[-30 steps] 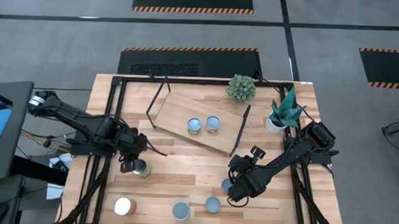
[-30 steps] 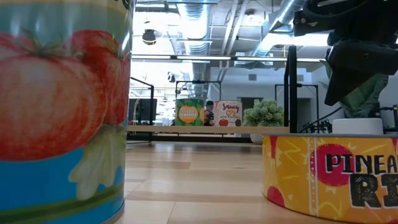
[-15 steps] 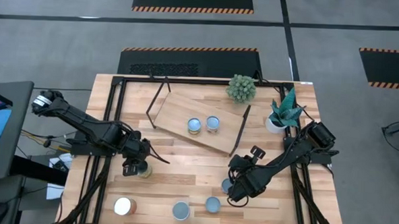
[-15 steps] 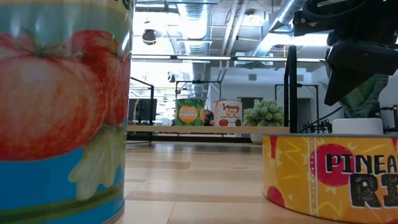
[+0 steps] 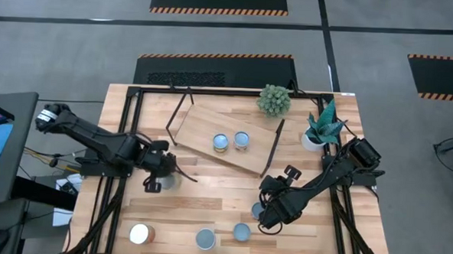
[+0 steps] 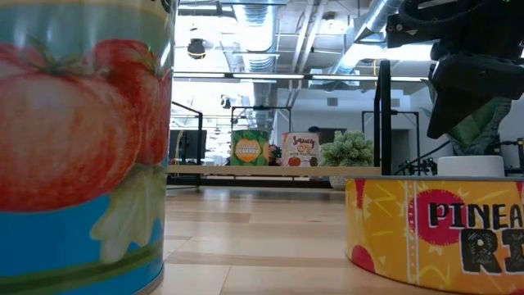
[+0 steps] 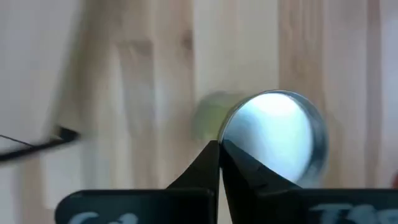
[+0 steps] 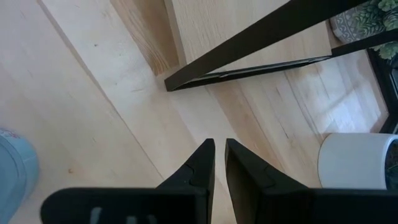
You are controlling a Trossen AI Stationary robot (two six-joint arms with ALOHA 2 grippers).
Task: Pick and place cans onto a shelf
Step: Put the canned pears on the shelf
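Note:
My left gripper [image 5: 153,184] is shut over the table's left middle. Its fingertips [image 7: 219,148] point down at the rim of a can with a shiny pale top [image 7: 278,138], which they hold. My right gripper [image 5: 265,217] is partly open and empty, low beside a pale blue can [image 5: 257,211] that also shows in the right wrist view [image 8: 11,169]. Two cans [image 5: 221,142] [image 5: 242,139] stand on the light wood shelf [image 5: 203,126]. Three more cans [image 5: 140,233] [image 5: 205,239] [image 5: 241,232] stand near the front edge. My left gripper's shut fingertips come from above at the edge of the can's top [image 7: 231,144]. They hold it.
A green plant [image 5: 274,99] and a white plant pot [image 5: 315,138] stand at the far right. The shelf's black rod legs [image 8: 261,37] run close to my right gripper. In the low view a tomato can [image 6: 82,139] and a pineapple can [image 6: 434,233] fill the foreground.
My left gripper has gone toward the table's right edge and a little toward the far edge, with the can on the left, which it now partly covers in the high view. My right arm has kept still.

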